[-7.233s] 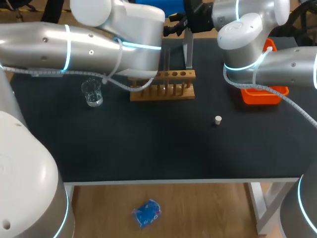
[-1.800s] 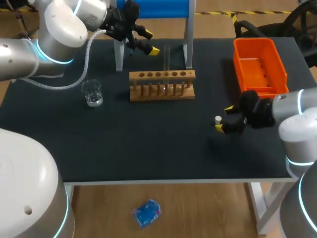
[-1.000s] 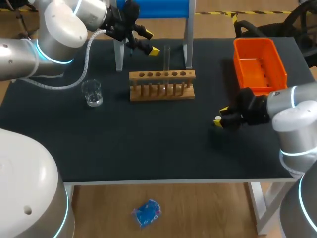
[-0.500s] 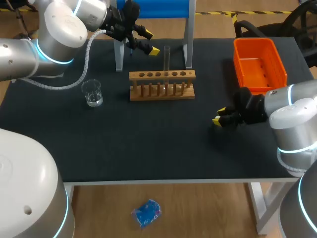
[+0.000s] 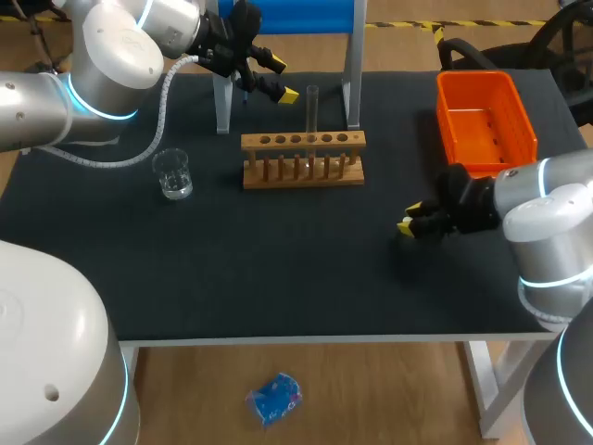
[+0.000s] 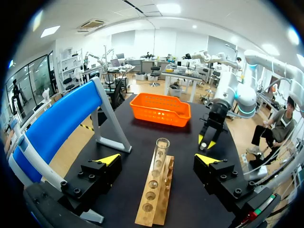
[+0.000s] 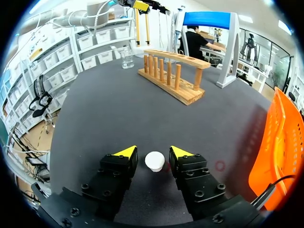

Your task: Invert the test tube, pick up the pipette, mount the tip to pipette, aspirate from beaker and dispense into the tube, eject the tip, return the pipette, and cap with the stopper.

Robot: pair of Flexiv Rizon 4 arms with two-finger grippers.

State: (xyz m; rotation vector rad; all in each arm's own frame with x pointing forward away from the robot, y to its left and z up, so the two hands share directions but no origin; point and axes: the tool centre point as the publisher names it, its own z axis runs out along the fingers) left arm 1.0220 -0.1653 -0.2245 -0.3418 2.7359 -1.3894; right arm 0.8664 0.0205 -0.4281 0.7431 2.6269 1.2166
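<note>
The small white stopper (image 7: 154, 161) stands on the black table between the fingers of my right gripper (image 7: 153, 153), which do not yet touch it. In the head view that gripper (image 5: 408, 225) is low at the table's right middle and the stopper's white top shows between its fingertips. A clear test tube (image 5: 312, 120) stands upright in the wooden rack (image 5: 303, 158). My left gripper (image 5: 283, 80) hangs open and empty above the rack's far left side; the tube (image 6: 160, 156) stands ahead of it, between its spread fingers. The glass beaker (image 5: 172, 173) sits left of the rack.
An orange bin (image 5: 485, 120) sits at the back right, just beyond my right arm. A blue-topped stand (image 5: 306, 17) rises behind the rack. Bare black table surface lies in front of the rack and the beaker.
My right gripper's fingers have drawn in on the stopper and the gripper has come down and across to it. The left arm has moved too; the tube and beaker have not.
</note>
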